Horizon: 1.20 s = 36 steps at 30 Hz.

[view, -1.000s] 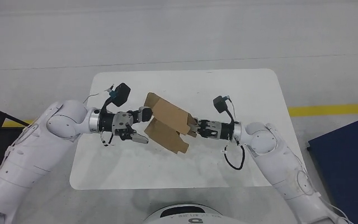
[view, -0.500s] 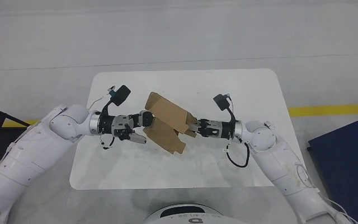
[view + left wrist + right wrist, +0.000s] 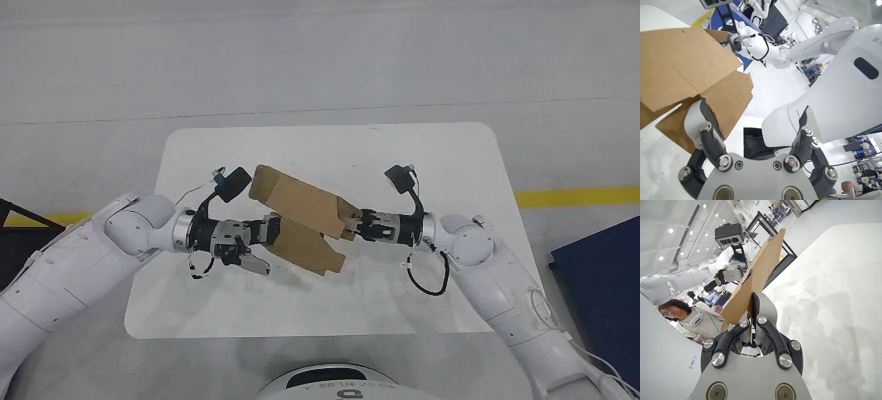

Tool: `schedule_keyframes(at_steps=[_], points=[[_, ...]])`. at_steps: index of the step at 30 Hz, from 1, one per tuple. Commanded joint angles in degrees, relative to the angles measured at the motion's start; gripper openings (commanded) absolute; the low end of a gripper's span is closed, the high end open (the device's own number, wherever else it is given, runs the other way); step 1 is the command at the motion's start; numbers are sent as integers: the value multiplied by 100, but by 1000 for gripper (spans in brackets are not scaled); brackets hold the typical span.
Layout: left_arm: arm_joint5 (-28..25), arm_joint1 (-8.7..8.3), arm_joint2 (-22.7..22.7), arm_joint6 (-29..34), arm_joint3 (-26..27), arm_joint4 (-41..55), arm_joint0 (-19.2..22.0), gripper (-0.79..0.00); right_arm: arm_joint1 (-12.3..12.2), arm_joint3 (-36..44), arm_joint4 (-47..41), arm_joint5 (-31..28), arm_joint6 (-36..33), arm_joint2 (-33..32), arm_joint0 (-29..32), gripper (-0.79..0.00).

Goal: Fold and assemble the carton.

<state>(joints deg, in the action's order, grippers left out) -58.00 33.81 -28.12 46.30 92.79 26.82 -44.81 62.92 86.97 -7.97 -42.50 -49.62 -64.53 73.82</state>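
A flat brown carton [image 3: 300, 213] hangs tilted above the white table [image 3: 450, 170], its flaps partly unfolded. My right gripper [image 3: 349, 222] is shut on the carton's right edge. In the right wrist view the cardboard [image 3: 757, 272] runs between the fingers [image 3: 761, 306] of that gripper [image 3: 752, 311]. My left gripper [image 3: 264, 248] is open at the carton's lower left flap. In the left wrist view one finger [image 3: 703, 113] of this gripper [image 3: 755, 117] rests against the flap of the carton [image 3: 683, 66], and the other stands far off it.
The table's front edge lies close below both arms. Beyond its right side the floor has a yellow line [image 3: 580, 195] and a dark blue mat [image 3: 600, 270]. The left wrist camera block [image 3: 234, 181] rises beside the carton's far corner.
My left gripper has shifted from the carton's left edge toward the table's front and right, with one finger over the lower flap's left end. The carton has tilted a little; the right gripper kept its hold.
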Motion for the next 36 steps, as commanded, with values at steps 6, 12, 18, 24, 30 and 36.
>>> schedule_keyframes(at_steps=[6,12,18,24,30,36], points=[[0,3,179,0,73,213,311,0,-19,-82,21,126,-152,106,9,-785],[0,29,547,0,-24,-126,512,-46,-23,-82,-45,177,-223,199,-39,-785],[0,43,792,0,-65,-146,708,-271,-33,-83,-118,207,-232,235,-65,-785],[0,30,970,0,-155,-434,882,-268,-37,-66,-194,232,-257,300,-92,-785],[0,81,1237,-1,-162,-552,1015,-191,-48,-42,-244,261,-255,321,-97,-785],[0,136,1387,-1,-198,-501,1165,-597,-69,-3,-279,266,-253,304,-68,-785]])
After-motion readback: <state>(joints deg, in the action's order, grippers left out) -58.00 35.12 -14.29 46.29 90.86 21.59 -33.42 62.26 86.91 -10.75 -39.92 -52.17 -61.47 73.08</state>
